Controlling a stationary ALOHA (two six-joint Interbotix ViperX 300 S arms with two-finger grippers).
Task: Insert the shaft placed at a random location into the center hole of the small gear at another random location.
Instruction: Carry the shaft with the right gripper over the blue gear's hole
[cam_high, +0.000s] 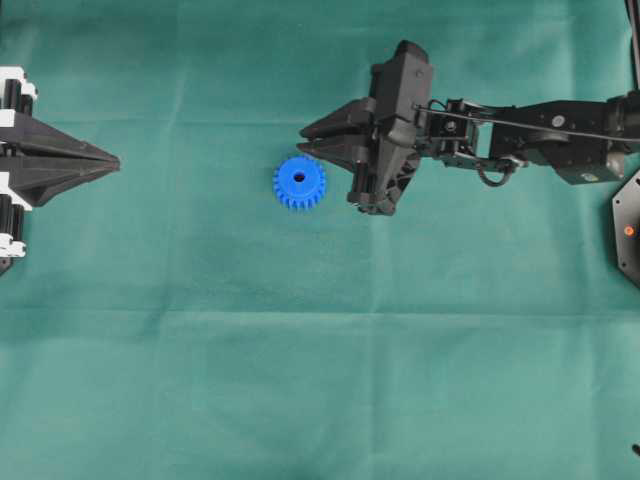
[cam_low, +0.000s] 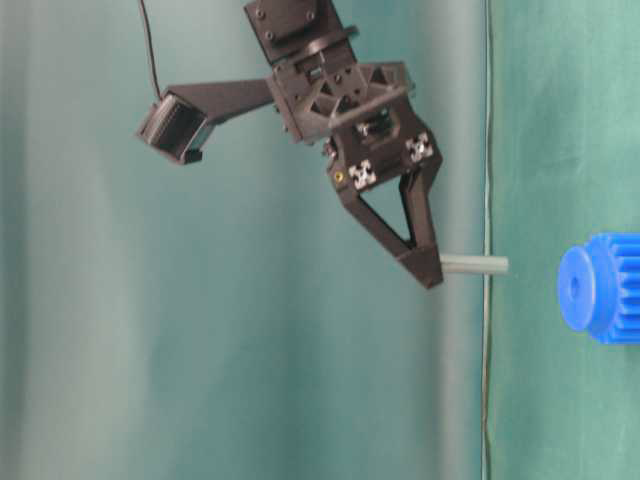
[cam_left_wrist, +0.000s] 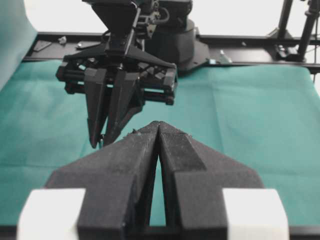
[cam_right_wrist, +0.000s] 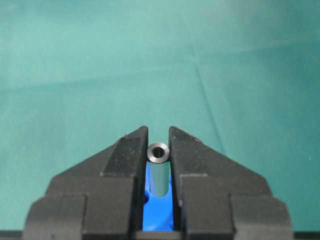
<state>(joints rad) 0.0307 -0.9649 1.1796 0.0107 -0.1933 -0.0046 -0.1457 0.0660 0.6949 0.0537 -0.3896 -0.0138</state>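
Green cloth (cam_high: 320, 380) covers the whole work surface, on which lies one small gear (cam_high: 299, 183), with one shaft (cam_low: 474, 264) and two grippers above the cloth. The small gear, bright blue, rests flat on the cloth left of centre in the overhead view, its center hole (cam_high: 299, 178) dark and uncovered. The shaft, a silver-grey hollow pin, is pinched between the fingertips of the right gripper (cam_right_wrist: 159, 150); the jaws are nearly together, parted only by the pin's width. In the table-level view the shaft projects from the fingertips toward the cloth, its free end apart from the gear. The right arm reaches in from the right edge of the overhead view, its gripper just beside the gear and raised above the cloth. The left gripper (cam_high: 112, 161) is at the left edge, well apart from the gear, jaws pressed together and holding nothing.
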